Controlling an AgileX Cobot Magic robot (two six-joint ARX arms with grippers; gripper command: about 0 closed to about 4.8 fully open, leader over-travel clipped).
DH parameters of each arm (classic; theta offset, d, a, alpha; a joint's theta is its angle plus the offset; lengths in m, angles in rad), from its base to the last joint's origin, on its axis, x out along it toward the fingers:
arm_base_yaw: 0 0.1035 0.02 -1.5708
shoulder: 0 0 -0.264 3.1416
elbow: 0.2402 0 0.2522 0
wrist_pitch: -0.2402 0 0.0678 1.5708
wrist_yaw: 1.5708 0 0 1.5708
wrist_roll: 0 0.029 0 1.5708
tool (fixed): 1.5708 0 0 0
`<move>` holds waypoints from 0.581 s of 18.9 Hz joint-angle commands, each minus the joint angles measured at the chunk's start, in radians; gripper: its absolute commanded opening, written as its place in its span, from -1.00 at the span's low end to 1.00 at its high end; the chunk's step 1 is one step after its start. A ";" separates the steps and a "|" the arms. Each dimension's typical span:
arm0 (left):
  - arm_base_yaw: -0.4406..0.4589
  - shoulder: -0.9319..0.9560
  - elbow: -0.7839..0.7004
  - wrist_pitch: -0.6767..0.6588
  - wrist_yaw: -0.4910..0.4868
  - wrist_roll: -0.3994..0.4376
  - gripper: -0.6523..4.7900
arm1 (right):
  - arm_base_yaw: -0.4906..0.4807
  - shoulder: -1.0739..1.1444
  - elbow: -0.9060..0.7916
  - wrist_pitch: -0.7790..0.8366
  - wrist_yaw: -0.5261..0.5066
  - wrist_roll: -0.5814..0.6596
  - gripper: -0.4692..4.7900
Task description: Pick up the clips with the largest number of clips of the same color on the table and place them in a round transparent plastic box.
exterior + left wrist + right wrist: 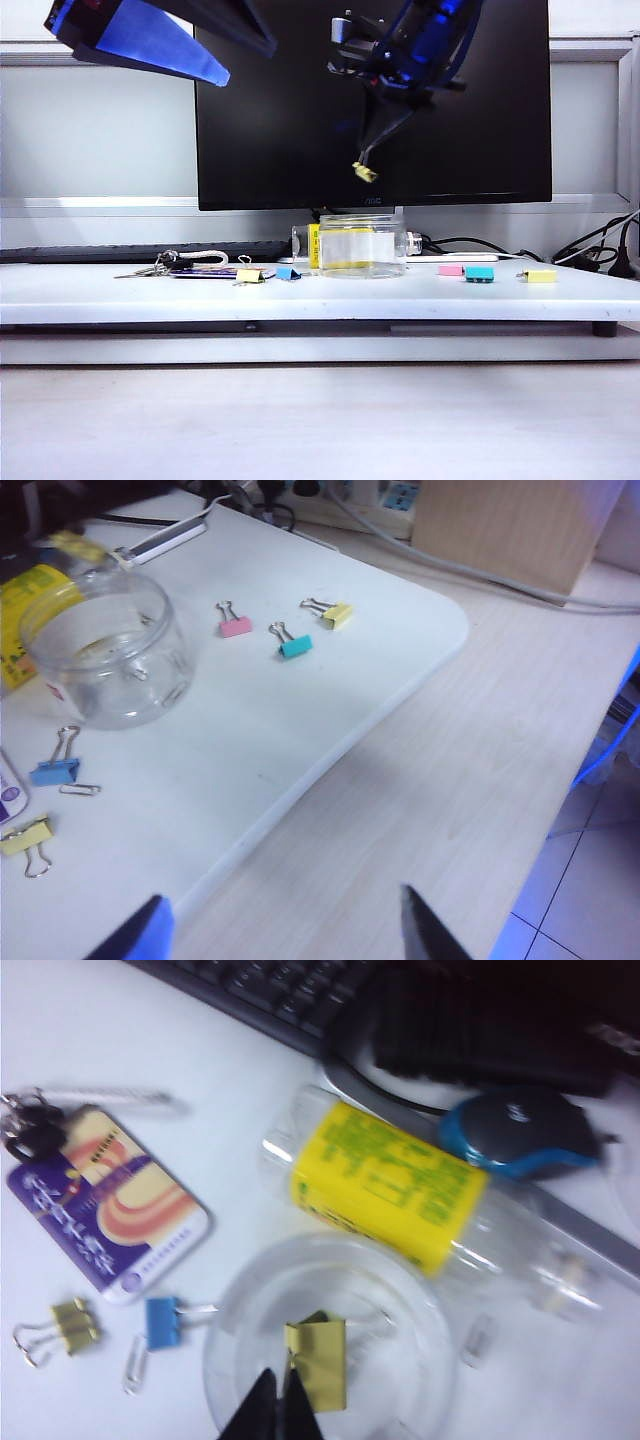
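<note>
Hanging high over the wide white table point(120, 290), the right gripper point(279, 1406) has its dark fingers pinched together on the thin wire handle of a small pale-yellow binder clip point(320, 1360), which dangles from the tips. Directly beneath that gripper stands the short, clear, round plastic jar, its open mouth facing up; in the right wrist view the held clip shows against the jar's rim and interior, yet the exterior view shows it well above the rim, not inside.

Just beyond the jar from this gripper lies a clear plastic bottle with a yellow label point(390, 1185) on its side, and past that a blue-and-black computer mouse point(520, 1130) and a dark keyboard point(270, 990). Off to one side of the gripper rest a small blue binder clip point(162, 1322), a second pale-yellow binder clip point(72, 1325), a loose silver paper clip point(134, 1364) and a purple key card on a ring of keys point(105, 1200).

The left gripper point(285, 930) is raised away from the table at the exterior view's upper left, its blue-and-black fingers spread wide with nothing between them. Well ahead of it, beyond the jar, sit a pink binder clip point(235, 626), a teal binder clip point(294, 646) and the third pale-yellow binder clip point(337, 615), close together near the table's far corner.
</note>
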 commanded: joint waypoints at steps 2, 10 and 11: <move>-0.001 -0.002 0.003 0.000 0.001 0.000 0.36 | 0.000 0.063 0.004 0.043 -0.036 0.012 -0.83; -0.001 -0.002 0.003 -0.034 0.000 0.000 0.36 | -0.001 0.111 0.003 0.060 -0.031 0.011 -0.52; -0.001 -0.002 0.003 -0.034 0.001 0.000 0.36 | -0.001 0.111 0.003 0.059 -0.031 0.011 -0.49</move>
